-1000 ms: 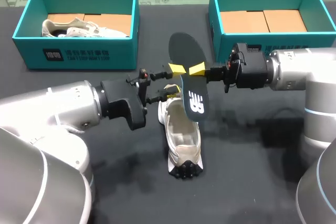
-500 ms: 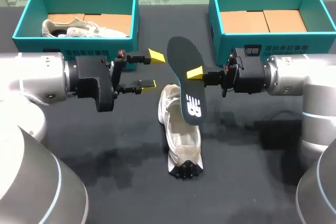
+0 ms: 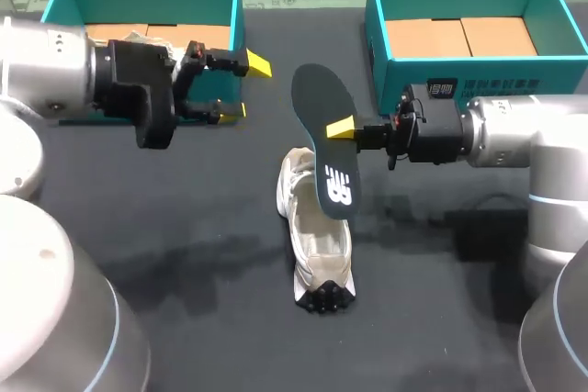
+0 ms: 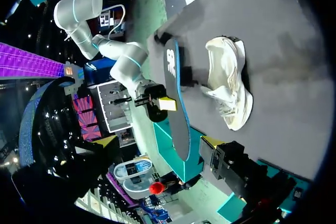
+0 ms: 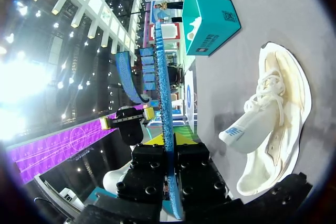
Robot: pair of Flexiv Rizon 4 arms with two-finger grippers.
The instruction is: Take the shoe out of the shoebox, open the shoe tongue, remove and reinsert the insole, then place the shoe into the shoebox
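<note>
A cream shoe (image 3: 314, 236) lies on the black table, heel toward me; the right wrist view shows it too (image 5: 273, 124). Just above the shoe my right gripper (image 3: 336, 128) is shut on a dark insole (image 3: 326, 140), which slants over the shoe's opening. The insole (image 5: 164, 93) shows edge-on between that gripper's fingers, and stands upright beside the shoe (image 4: 228, 85) in the left wrist view (image 4: 176, 103). My left gripper (image 3: 246, 87) is open and holds nothing. It hovers in front of the left teal shoebox (image 3: 138, 98), well apart from the insole.
The left shoebox holds a second pale shoe (image 3: 138, 48). The right teal shoebox (image 3: 473, 75) stands at the back right with only cardboard on its floor. Bare black tabletop (image 3: 184, 254) lies around the shoe.
My left gripper drew back from the shoe, moved left and toward the left shoebox, and opened wider. The right gripper kept its hold on the insole, almost unmoved.
</note>
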